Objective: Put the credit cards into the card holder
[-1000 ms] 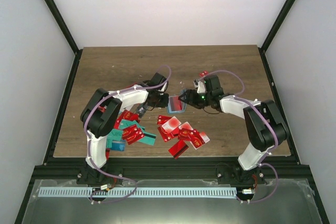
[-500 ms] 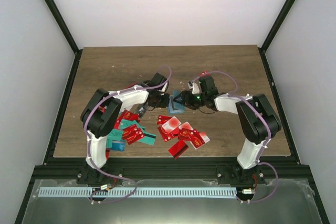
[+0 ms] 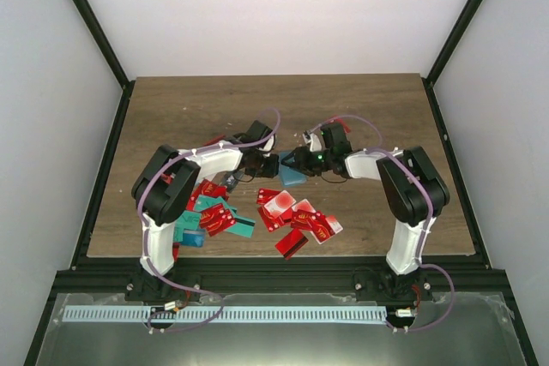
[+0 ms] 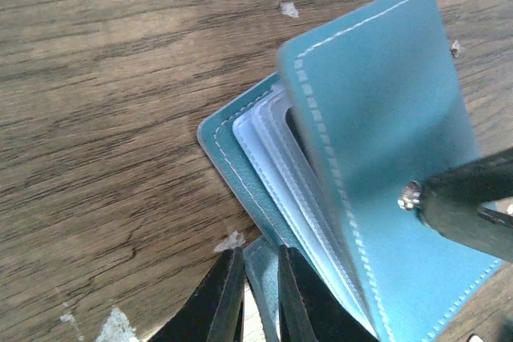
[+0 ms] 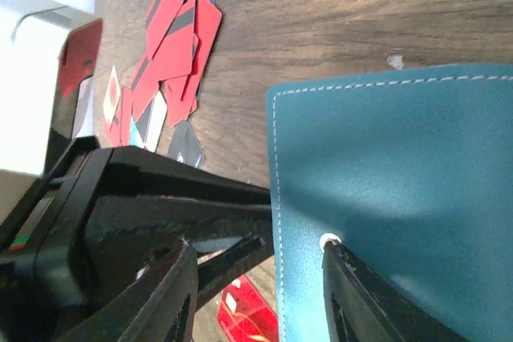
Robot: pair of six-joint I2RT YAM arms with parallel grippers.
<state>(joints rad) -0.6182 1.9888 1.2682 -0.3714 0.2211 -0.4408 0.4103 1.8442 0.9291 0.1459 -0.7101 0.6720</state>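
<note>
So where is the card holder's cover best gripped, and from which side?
Probably at the free stitched edge of the raised cover, coming from the right, opposite the left gripper. It tilts up off the inner sleeves, leaving finger room beneath.

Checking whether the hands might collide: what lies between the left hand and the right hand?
Only the teal card holder, its cover lifted; the top view shows it.

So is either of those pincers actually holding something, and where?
The left pincer pinches the card holder by a thin flap at its edge. The right pincer only straddles the edge of its raised cover, jaws apart.
</note>
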